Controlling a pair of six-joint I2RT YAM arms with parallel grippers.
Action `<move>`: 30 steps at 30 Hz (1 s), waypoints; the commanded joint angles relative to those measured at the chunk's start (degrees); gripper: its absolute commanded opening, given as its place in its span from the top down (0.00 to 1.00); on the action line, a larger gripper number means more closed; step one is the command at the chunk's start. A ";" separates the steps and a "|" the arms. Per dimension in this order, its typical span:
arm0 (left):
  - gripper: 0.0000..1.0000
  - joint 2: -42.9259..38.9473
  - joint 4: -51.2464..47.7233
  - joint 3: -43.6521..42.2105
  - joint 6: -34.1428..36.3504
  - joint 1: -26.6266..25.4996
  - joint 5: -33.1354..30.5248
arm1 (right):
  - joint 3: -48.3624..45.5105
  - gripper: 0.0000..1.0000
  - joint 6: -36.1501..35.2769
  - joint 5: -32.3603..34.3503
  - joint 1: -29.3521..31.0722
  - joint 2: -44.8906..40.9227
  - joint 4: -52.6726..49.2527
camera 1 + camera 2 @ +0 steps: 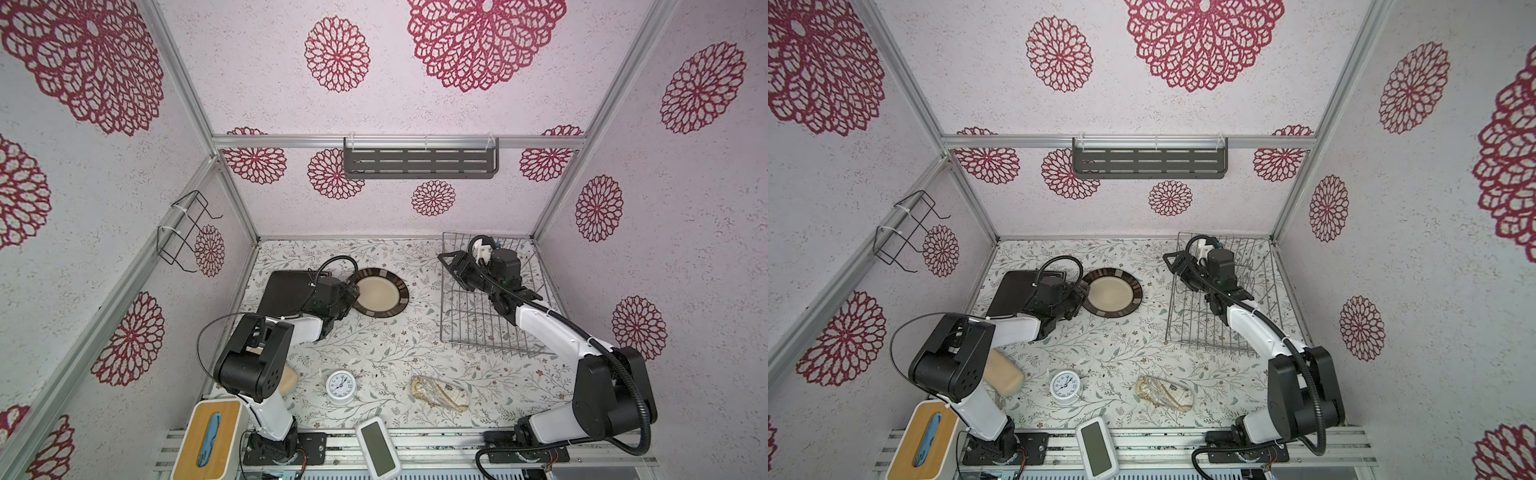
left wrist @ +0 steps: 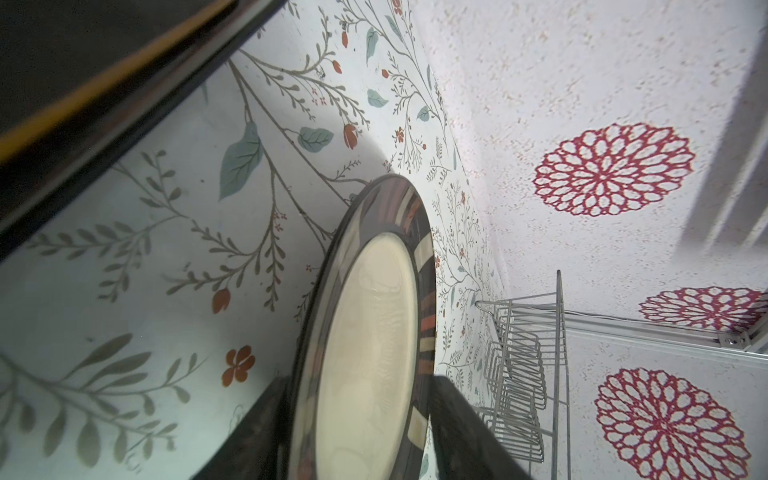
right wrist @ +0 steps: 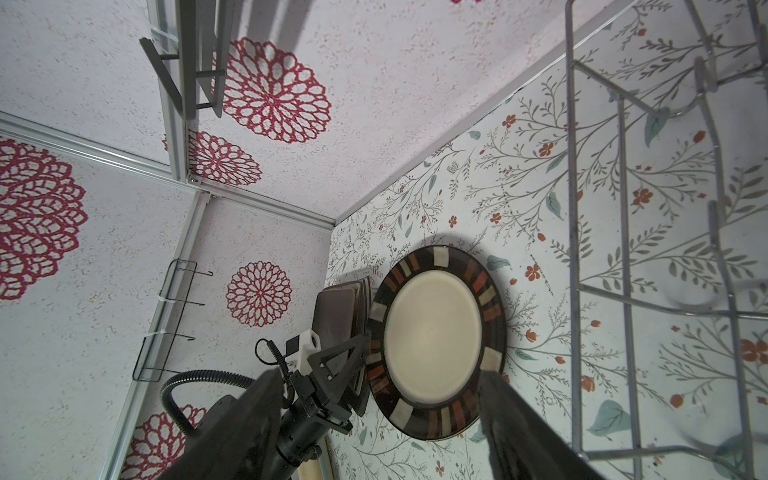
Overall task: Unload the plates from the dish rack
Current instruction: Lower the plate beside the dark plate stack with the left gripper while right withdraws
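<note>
A round cream plate (image 1: pixel 379 293) (image 1: pixel 1112 293) with a brown-striped rim lies flat on the flowered table, also seen in the right wrist view (image 3: pixel 434 340). My left gripper (image 1: pixel 354 291) (image 2: pixel 359 382) is at its left rim, open, with one finger on each side of the rim. Just left of it lies a stack of dark brown square plates (image 1: pixel 286 291) (image 3: pixel 332 316). The silver wire dish rack (image 1: pixel 478 324) (image 1: pixel 1204 328) stands at the right with no plate showing in it. My right gripper (image 1: pixel 453 266) (image 3: pixel 378 378) hangs open over the rack's far left corner, holding nothing.
Near the front lie a small white clock (image 1: pixel 340 384), a patterned pouch (image 1: pixel 440 392), a beige block (image 1: pixel 1005 374), a wood-topped tissue box (image 1: pixel 208 440) and a white device (image 1: pixel 378 446). A grey slotted shelf (image 1: pixel 419 160) and a black wire holder (image 1: pixel 183 232) hang on the walls.
</note>
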 commanded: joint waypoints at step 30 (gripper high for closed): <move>0.25 1.52 -3.43 1.65 3.96 0.05 -1.49 | -0.06 0.23 -1.74 0.76 0.11 -2.58 1.27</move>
